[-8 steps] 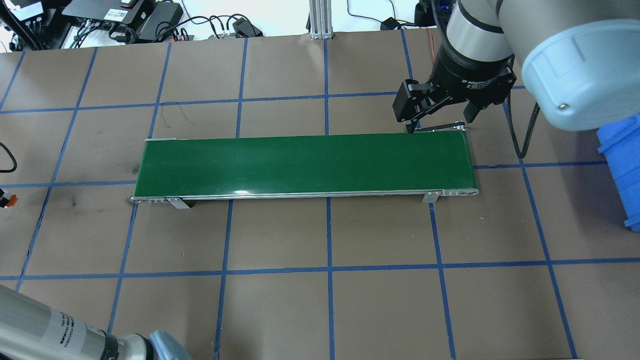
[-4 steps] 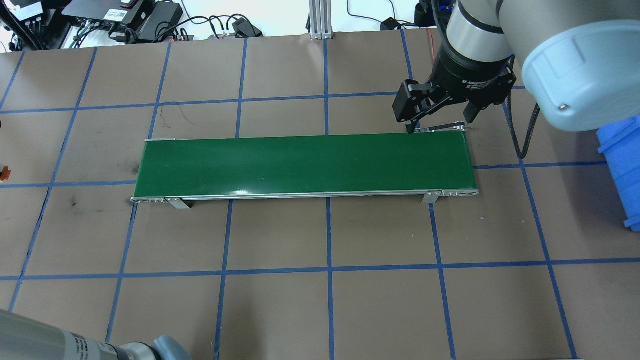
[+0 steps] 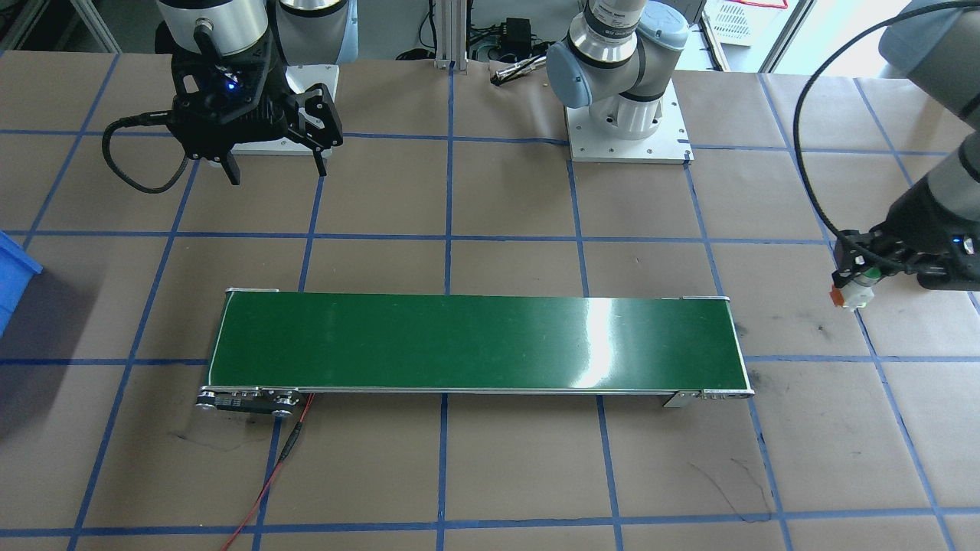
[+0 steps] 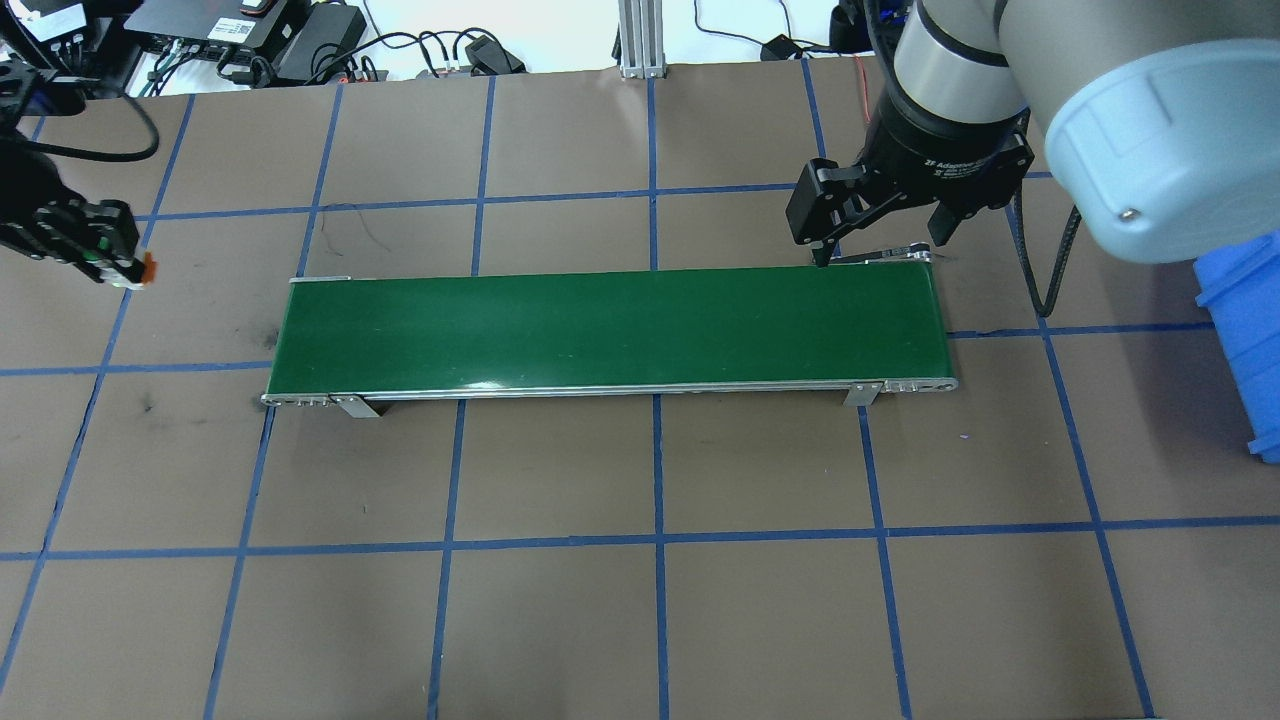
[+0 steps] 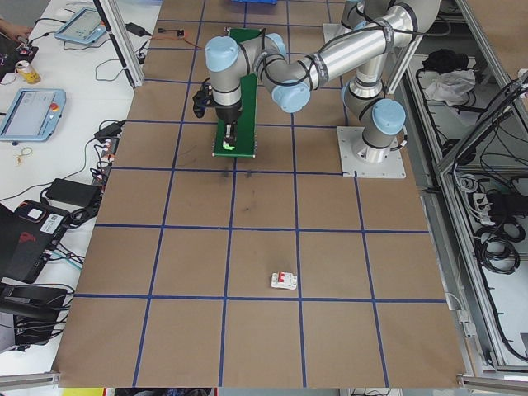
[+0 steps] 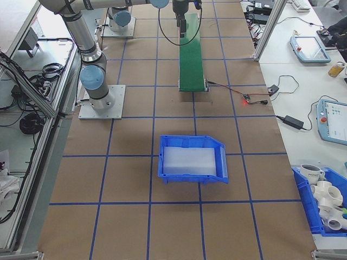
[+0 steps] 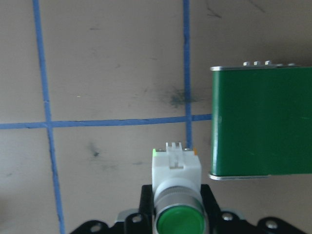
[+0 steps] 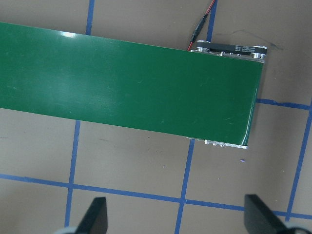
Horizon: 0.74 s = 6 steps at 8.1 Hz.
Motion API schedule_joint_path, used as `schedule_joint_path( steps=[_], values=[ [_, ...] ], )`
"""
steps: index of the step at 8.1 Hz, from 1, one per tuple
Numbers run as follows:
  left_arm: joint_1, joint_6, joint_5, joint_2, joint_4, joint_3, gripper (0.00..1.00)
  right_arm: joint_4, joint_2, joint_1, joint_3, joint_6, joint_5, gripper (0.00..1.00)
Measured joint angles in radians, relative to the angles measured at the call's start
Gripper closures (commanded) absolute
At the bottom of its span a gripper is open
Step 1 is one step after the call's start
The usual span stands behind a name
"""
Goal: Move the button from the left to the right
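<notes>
Fingers of the left gripper (image 7: 178, 219) are clamped on the button (image 7: 176, 183), held in the air above the table (image 4: 560, 620) near its left end, just off the conveyor belt (image 4: 610, 330). It looks light, rigid and smooth, best pinched across the metal collar. Its long axis stands upright: green cap toward the wrist, orange base outward. Right gripper (image 4: 870, 225) hangs spread and empty.
</notes>
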Motion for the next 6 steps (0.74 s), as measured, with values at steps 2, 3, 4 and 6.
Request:
schedule_joint_path(
  steps=[2, 3, 4, 6],
  values=[
    [-0.145, -0.178, -0.004, -0.006, -0.009, -0.038, 1.00, 0.000, 0.000, 0.000, 0.000, 0.000, 0.000, 0.00],
    [-0.199, -0.238, -0.008, -0.012, -0.008, -0.058, 1.00, 0.000, 0.000, 0.000, 0.000, 0.000, 0.000, 0.00],
    [-0.240, -0.283, -0.016, -0.017, -0.010, -0.080, 1.00, 0.000, 0.000, 0.000, 0.000, 0.000, 0.000, 0.00],
    [-0.276, -0.321, -0.029, -0.022, -0.002, -0.135, 1.00, 0.000, 0.000, 0.000, 0.000, 0.000, 0.000, 0.00]
  ],
)
